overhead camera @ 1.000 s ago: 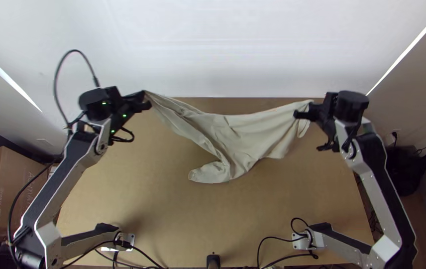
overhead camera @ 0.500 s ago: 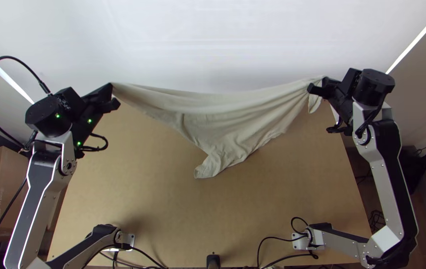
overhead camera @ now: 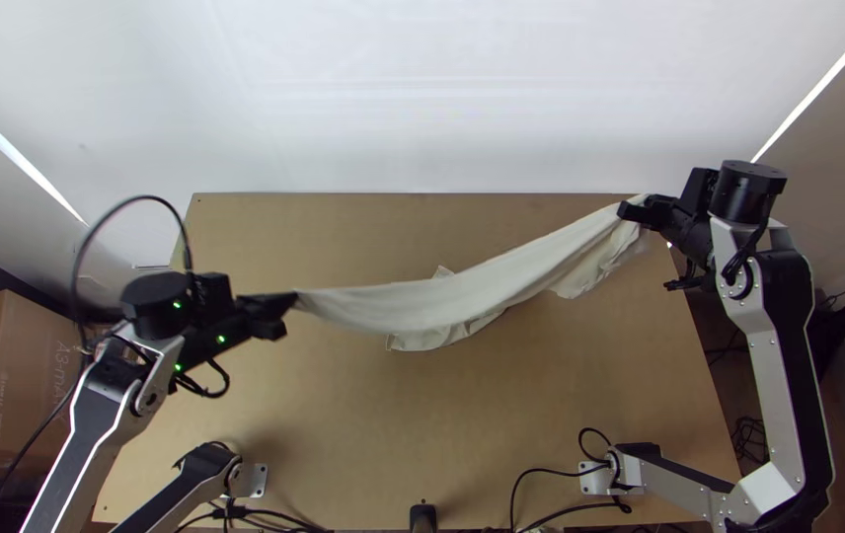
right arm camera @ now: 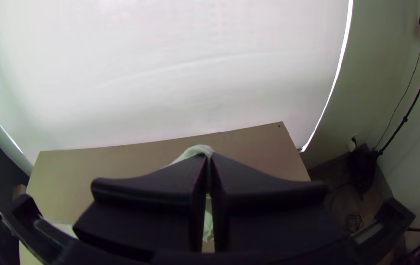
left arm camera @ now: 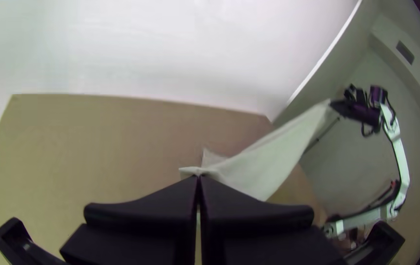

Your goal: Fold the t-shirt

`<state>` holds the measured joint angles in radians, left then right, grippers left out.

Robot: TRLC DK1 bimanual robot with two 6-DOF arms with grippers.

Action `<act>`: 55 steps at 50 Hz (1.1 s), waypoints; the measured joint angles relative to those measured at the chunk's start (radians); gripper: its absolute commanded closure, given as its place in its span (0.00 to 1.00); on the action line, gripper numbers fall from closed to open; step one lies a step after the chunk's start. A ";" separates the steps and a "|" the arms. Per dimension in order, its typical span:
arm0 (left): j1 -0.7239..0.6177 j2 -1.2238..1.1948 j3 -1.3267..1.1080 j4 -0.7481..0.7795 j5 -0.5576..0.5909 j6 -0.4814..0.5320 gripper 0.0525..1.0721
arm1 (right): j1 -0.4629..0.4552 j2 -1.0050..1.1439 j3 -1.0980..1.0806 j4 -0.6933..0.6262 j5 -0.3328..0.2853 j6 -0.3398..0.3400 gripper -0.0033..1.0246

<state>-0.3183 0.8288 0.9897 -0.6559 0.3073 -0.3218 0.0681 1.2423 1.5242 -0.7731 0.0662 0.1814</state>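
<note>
the t-shirt (overhead camera: 442,303) hangs between left gripper (overhead camera: 290,304) and right gripper (overhead camera: 627,211).

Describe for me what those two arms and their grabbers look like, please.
The left arm and right arm have silver-grey links with black strips along them, and black joints. The left gripper and right gripper have two wide, flat black fingers each. Each wrist carries a round black housing. A black cable arches over the left wrist, which has small green lights.

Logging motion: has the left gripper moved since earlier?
Yes: the left gripper moved down the top view, now well below the table's far edge.
</note>
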 measured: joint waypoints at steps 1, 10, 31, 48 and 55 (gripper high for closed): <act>-0.023 -0.005 -0.009 -0.004 0.000 0.000 0.97 | -0.002 -0.001 -0.005 -0.001 0.000 -0.004 0.98; -0.274 -0.051 -0.121 -0.013 -0.057 -0.047 0.97 | -0.012 -0.001 -0.071 -0.028 -0.003 -0.010 0.98; -0.459 -0.021 -0.245 0.003 0.026 -0.071 0.85 | -0.080 -0.059 -0.290 -0.098 -0.003 0.009 0.98; -0.341 0.073 -0.267 0.097 0.032 -0.013 0.04 | -0.134 -0.109 -0.449 -0.105 -0.003 0.010 0.98; -0.189 0.207 -0.196 0.101 0.034 0.008 0.04 | -0.136 -0.110 -0.505 -0.112 -0.003 0.010 0.98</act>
<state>-0.5076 1.0355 0.7940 -0.5549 0.3412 -0.3134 -0.0677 1.1320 1.0187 -0.8848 0.0631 0.1909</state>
